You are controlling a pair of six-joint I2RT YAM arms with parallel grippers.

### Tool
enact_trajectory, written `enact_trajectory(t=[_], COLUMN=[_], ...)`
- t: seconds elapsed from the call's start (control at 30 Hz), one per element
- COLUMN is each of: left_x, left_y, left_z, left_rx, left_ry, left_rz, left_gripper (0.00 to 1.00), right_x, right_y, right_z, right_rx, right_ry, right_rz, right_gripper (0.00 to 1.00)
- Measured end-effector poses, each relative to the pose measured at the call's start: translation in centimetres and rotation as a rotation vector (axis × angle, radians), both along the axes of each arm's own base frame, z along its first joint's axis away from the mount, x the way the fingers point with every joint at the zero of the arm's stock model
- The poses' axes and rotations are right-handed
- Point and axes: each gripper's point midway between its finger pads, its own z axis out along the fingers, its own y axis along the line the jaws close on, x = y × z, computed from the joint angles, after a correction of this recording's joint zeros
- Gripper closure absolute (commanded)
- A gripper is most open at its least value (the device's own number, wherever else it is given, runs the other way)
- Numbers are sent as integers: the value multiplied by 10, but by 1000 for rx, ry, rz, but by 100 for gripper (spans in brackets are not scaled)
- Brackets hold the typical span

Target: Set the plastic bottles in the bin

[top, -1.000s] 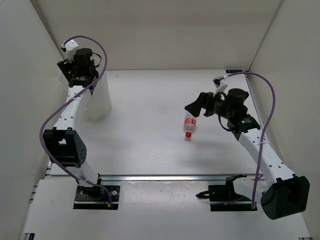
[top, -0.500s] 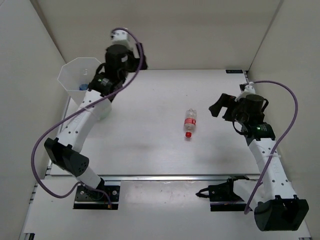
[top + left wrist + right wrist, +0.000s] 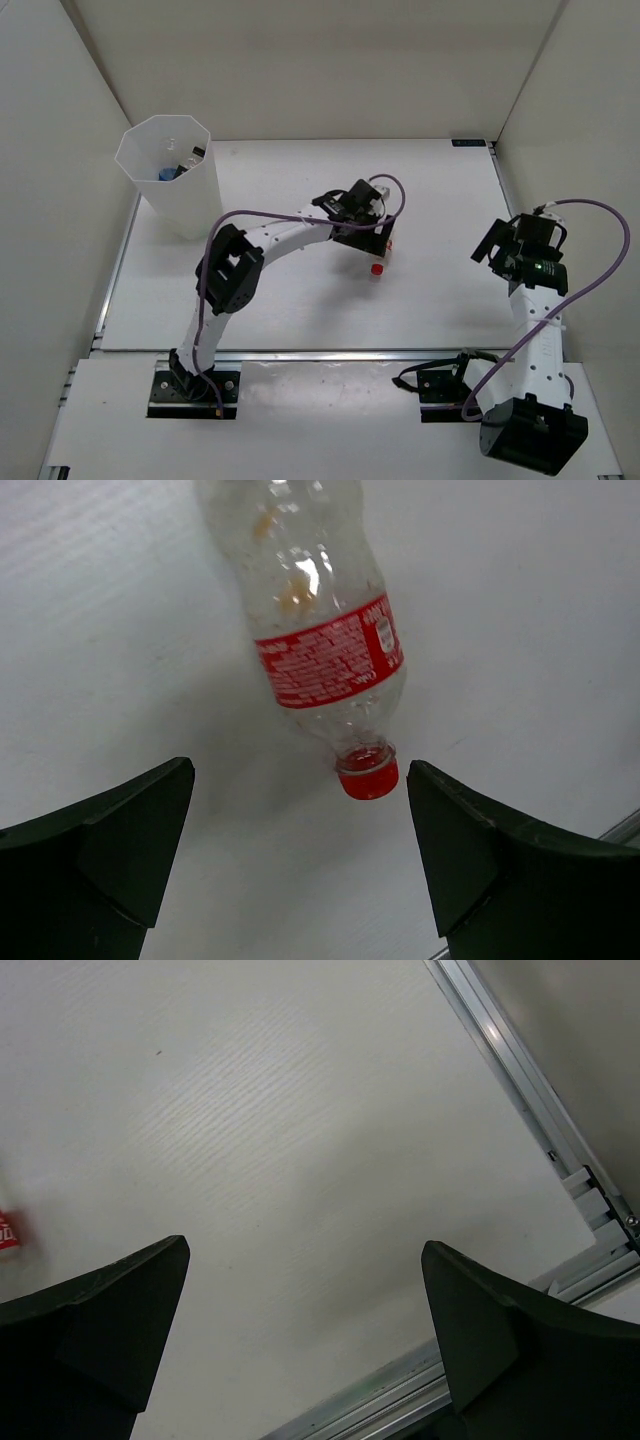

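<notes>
A clear plastic bottle point(image 3: 325, 630) with a red label and red cap lies on the white table, cap toward the near edge. In the top view only its red cap point(image 3: 377, 269) shows clearly below my left gripper point(image 3: 367, 238). My left gripper point(image 3: 300, 825) hangs open just above the bottle's cap end, one finger on each side, touching nothing. The bin point(image 3: 148, 140) stands at the far left with bottles inside. My right gripper point(image 3: 492, 243) is open and empty near the right side; in its own view it point(image 3: 305, 1320) is over bare table.
An aluminium rail point(image 3: 350, 352) runs along the table's front edge, and another point(image 3: 530, 1070) along the right edge. White walls close in the left, back and right sides. A sliver of the red label point(image 3: 5, 1230) shows at the right wrist view's left edge.
My left arm swung from over the bin across to the bottle at the table's middle. My right arm drew back from the bottle toward the right edge.
</notes>
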Motion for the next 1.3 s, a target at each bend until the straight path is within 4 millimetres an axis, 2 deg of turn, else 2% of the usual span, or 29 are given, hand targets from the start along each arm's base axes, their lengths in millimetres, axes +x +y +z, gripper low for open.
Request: enact_trajectory(t=[0.1,0.23,0.33,0.43,0.63,0.67,0.7,0.73,0.8,0.83,0.97,1.03,1.1,1.17,1.2,1.3], left_x=[-17,-12,-9,0,33,36,40,44,48,48,51,52,54,55,57,78], left_y=[-15,-33,-37,-43,-58,-59,-60,-63,-66,-66,-53,-40,-16,29,59,160], left_z=[-20,-13,-8,-13,-53,-59,-65,-63,-56,-53,-33,-18,3,40,61,147], left_rx=[26,-1,-15,-8,53,63,75,70,65,67,80,76,75,61,44,-38], left_ry=[58,46,33,19,12,20,23,20,16,15,12,9,-13,-63,-101,-264], left_rz=[-53,-71,-71,-55,4,9,13,23,29,29,31,48,82,143,191,402], left_gripper=[2,1,2,2,3,6,16,37,60,67,74,73,70,70,70,70], right_x=[-6,-9,-9,-10,-10,-10,-10,-10,-9,-9,-2,3,9,15,18,34], right_y=[-3,1,6,11,20,21,23,24,27,28,35,41,48,58,65,85], right_z=[-7,-12,-17,-21,-25,-25,-26,-26,-27,-28,-25,-24,-25,-27,-29,-30], right_rx=[-1,0,4,16,27,29,30,32,37,40,42,42,44,42,42,36], right_ry=[16,23,26,28,26,25,24,21,21,20,-4,-15,-14,2,15,38], right_rz=[-9,4,24,42,68,72,77,79,89,95,125,153,187,232,259,342], right_gripper=[1,1,1,1,1,1,0,1,0,0,0,1,1,1,1,1])
